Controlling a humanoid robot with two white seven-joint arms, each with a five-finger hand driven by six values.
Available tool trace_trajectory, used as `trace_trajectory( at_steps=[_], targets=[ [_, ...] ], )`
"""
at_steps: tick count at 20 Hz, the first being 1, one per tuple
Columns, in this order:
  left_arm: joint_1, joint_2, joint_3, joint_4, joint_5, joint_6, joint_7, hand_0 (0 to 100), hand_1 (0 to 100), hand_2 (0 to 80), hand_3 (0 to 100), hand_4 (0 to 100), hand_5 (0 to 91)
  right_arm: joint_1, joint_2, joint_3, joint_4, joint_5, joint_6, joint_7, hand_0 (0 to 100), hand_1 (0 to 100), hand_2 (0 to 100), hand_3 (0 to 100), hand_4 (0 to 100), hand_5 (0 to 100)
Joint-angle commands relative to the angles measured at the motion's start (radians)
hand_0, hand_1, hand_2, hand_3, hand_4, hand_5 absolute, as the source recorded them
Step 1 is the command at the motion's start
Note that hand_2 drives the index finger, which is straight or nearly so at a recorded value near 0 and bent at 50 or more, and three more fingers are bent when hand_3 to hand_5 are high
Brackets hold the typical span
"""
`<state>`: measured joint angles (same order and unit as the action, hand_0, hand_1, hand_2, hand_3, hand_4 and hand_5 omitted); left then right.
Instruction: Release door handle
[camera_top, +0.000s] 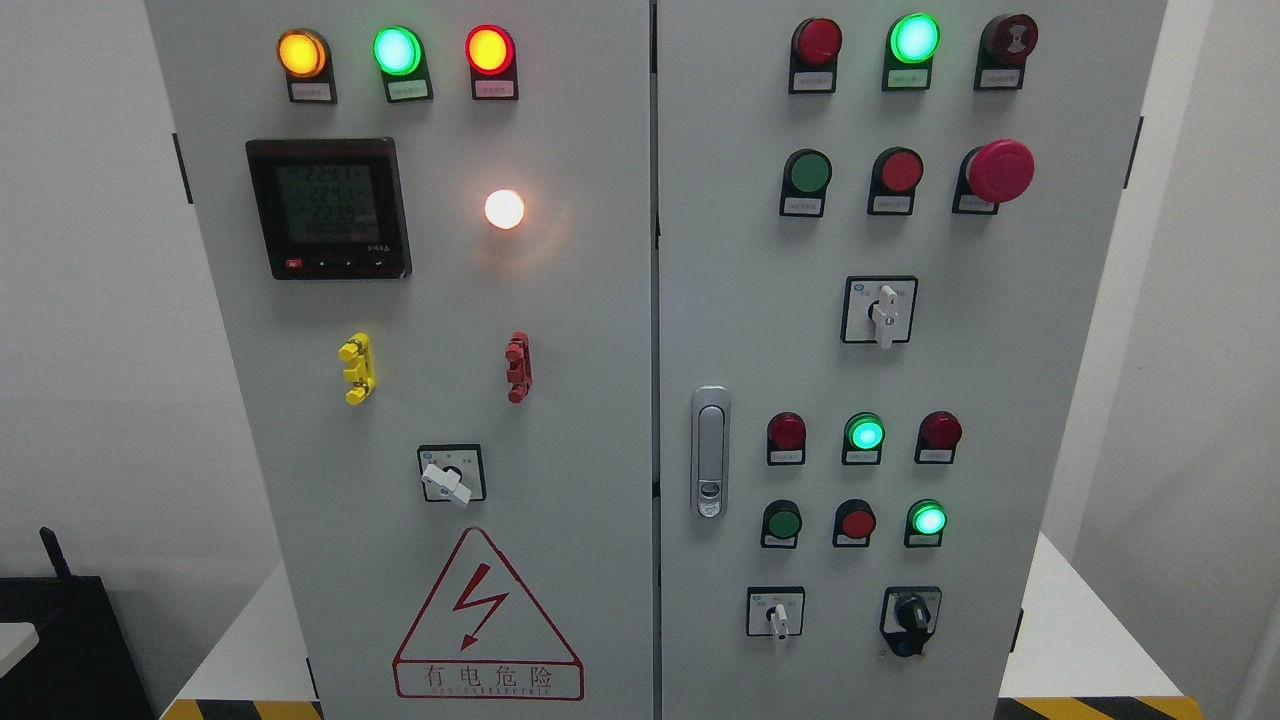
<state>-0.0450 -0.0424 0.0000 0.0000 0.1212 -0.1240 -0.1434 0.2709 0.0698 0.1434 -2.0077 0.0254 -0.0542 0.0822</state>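
Note:
A grey electrical cabinet with two doors fills the head view. The silver door handle (710, 451) sits upright and flush on the right door (1000, 380), close to the centre seam. Both doors look closed. Neither of my hands nor any part of my arms shows in the view, and nothing touches the handle.
The left door (580, 330) carries indicator lamps, a black meter display (328, 208), a rotary switch (450, 478) and a red warning triangle (486, 620). The right door carries several lamps and buttons, a red emergency stop (998, 171) and rotary switches. Yellow-black floor tape (1095, 708) runs below.

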Motion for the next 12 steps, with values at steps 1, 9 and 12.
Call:
trace_trajectory(
  at_steps=[1, 9, 12],
  targets=[
    [-0.001, -0.001, 0.011, 0.017, 0.000, 0.003, 0.001, 12, 39, 0.0, 0, 0, 0.0, -0.035, -0.005, 0.010, 0.012, 0.277, -0.061, -0.057, 34, 15, 0, 27, 29, 13],
    [-0.001, -0.001, 0.011, 0.017, 0.000, 0.003, 0.001, 12, 39, 0.0, 0, 0, 0.0, -0.313, 0.022, 0.100, 0.179, 0.905, -0.067, -0.309, 31, 28, 0, 80, 76, 86],
    [-0.001, -0.001, 0.011, 0.017, 0.000, 0.003, 0.001, 12, 39, 0.0, 0, 0, 0.0, -0.377, 0.039, 0.140, 0.216, 1.085, 0.029, -0.357, 29, 31, 0, 92, 86, 94]
  ],
)
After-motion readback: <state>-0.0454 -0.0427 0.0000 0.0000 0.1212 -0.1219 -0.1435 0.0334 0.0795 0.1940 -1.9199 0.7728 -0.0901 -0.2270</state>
